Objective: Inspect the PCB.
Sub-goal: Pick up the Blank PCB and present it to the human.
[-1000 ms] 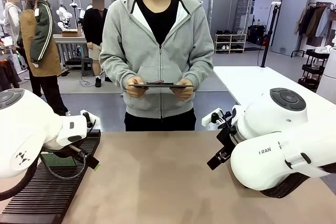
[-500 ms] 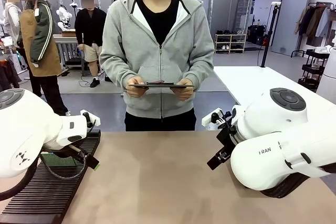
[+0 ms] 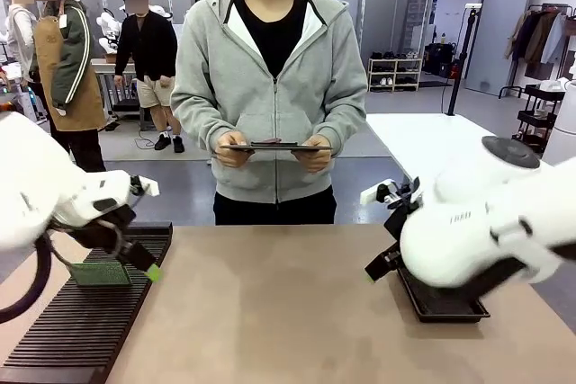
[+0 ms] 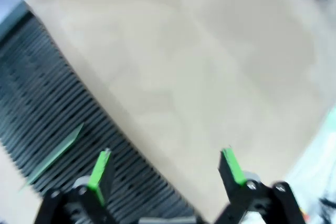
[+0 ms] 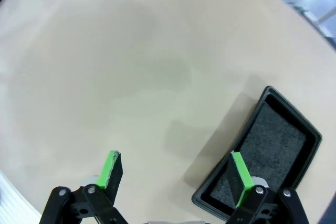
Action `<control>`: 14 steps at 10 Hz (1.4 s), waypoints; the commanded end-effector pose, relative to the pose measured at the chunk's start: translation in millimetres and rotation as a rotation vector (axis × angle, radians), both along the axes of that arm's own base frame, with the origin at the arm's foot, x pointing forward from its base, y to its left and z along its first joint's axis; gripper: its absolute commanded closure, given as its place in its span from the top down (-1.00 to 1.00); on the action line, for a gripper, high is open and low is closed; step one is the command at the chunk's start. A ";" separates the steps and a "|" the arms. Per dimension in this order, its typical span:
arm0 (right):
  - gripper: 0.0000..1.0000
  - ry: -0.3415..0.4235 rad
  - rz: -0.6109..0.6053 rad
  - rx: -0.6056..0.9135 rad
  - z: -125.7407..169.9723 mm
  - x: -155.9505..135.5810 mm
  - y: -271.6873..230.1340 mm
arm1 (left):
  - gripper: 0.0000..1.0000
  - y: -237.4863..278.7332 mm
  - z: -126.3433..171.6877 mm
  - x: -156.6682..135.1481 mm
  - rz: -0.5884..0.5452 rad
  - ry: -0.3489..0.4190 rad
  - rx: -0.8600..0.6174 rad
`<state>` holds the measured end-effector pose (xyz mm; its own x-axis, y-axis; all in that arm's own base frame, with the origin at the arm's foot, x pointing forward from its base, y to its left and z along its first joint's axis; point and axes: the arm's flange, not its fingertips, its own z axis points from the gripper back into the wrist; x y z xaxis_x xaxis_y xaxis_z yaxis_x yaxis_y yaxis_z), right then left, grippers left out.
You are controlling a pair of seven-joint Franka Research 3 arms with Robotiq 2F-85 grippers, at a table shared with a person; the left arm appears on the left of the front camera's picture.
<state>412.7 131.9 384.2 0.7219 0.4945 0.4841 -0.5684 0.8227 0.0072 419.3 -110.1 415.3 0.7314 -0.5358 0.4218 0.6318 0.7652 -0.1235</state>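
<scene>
Across the tan tabletop (image 3: 270, 312), a person in a grey hoodie stands at the far side holding a dark flat panel (image 3: 274, 145) level in both hands, with other people and shelving in the room behind. On the robot's left a black slotted rack (image 3: 81, 330) lies on the tabletop, and the PCB (image 3: 99, 273) stands on edge in its slots, just beside the left gripper (image 4: 167, 156), whose jaws are spread wide with nothing between them. The right gripper (image 5: 175, 157) hangs over bare tabletop next to a shallow black tray (image 5: 273, 140), its jaws likewise released and empty.
</scene>
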 end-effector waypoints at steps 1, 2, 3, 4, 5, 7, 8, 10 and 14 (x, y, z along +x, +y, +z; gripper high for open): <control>1.00 0.134 0.015 0.158 16.7 21.2 -58.8 | 1.00 49.2 25.0 9.7 -0.030 0.145 -0.096; 1.00 0.176 0.021 0.238 23.7 23.2 -76.1 | 1.00 64.1 36.0 7.4 -0.047 0.176 -0.164; 1.00 0.144 -0.002 0.214 29.7 25.8 -84.2 | 1.00 69.1 46.2 5.8 -0.070 0.163 -0.178; 1.00 0.124 -0.014 0.225 40.0 27.4 -92.8 | 1.00 72.7 58.0 4.3 -0.074 0.153 -0.202; 1.00 0.168 -0.018 0.304 47.7 28.5 -112.1 | 1.00 84.8 66.4 4.8 -0.065 0.225 -0.272; 1.00 0.365 -0.047 0.488 44.9 27.0 -168.0 | 1.00 116.3 63.4 0.7 -0.013 0.341 -0.373; 1.00 0.449 -0.056 0.572 44.7 23.3 -193.1 | 1.00 132.1 59.4 -4.0 -0.025 0.403 -0.438; 1.00 0.566 -0.036 0.842 46.1 7.1 -236.2 | 1.00 155.0 51.3 -10.8 0.007 0.536 -0.624; 1.00 0.727 -0.154 1.008 37.7 -36.0 -274.5 | 1.00 199.4 36.5 -43.7 0.186 0.587 -0.884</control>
